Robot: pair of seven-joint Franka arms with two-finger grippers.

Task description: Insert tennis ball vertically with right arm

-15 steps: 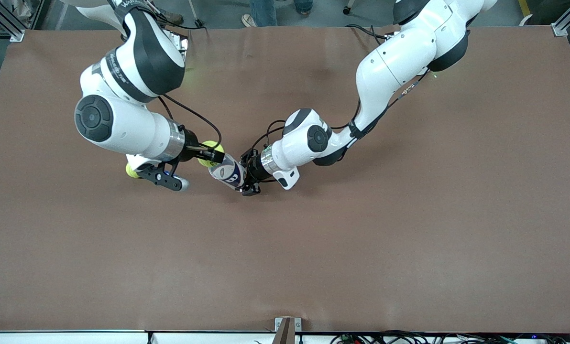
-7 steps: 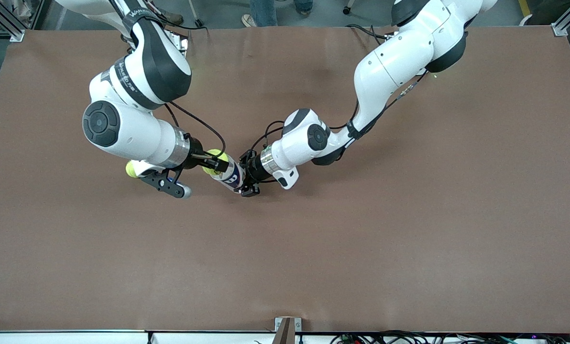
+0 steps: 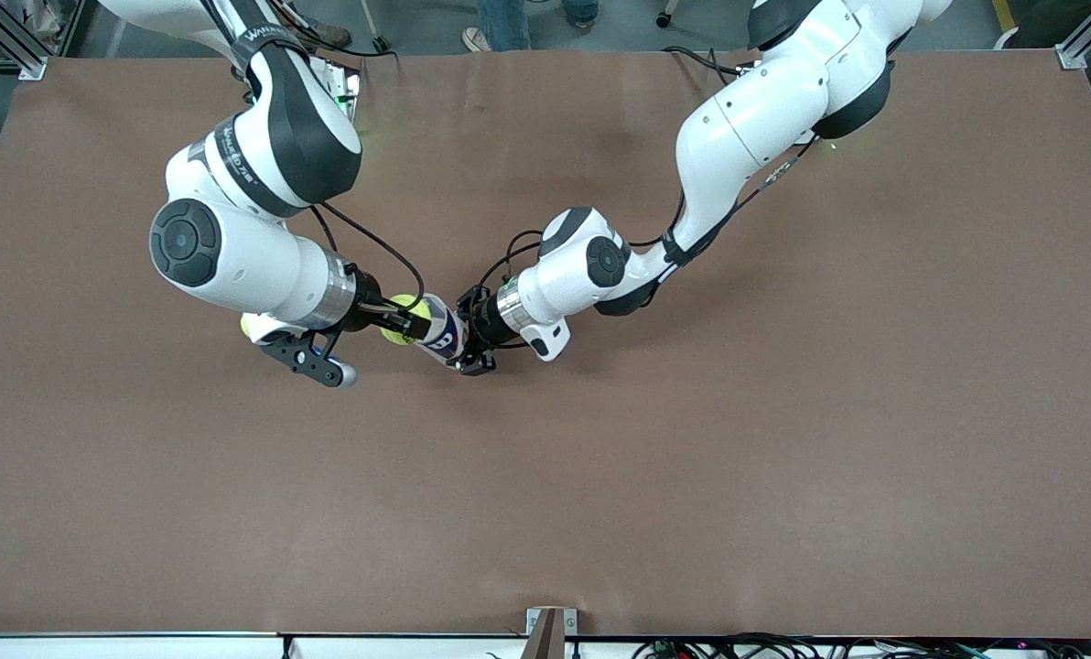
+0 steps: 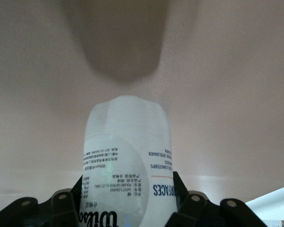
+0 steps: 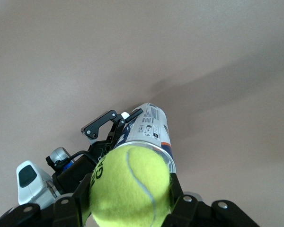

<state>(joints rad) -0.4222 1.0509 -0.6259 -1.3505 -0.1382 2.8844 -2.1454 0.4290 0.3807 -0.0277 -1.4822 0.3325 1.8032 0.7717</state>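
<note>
My right gripper (image 3: 406, 321) is shut on a yellow-green tennis ball (image 3: 400, 322) and holds it right at the open mouth of a clear tennis ball can (image 3: 441, 333) with a white and blue label. My left gripper (image 3: 469, 340) is shut on that can and holds it tilted just above the brown table (image 3: 692, 458). In the right wrist view the ball (image 5: 130, 187) sits between my fingers, with the can (image 5: 152, 126) and the left gripper (image 5: 104, 130) past it. The left wrist view shows the can (image 4: 125, 161) between the left gripper's (image 4: 128, 201) fingers.
A second tennis ball (image 3: 251, 326) lies on the table, mostly hidden under the right arm's wrist. The table's front edge has a small metal bracket (image 3: 550, 622) at its middle.
My right gripper has carried the ball in against the can's open mouth. The left gripper and the can have barely shifted.
</note>
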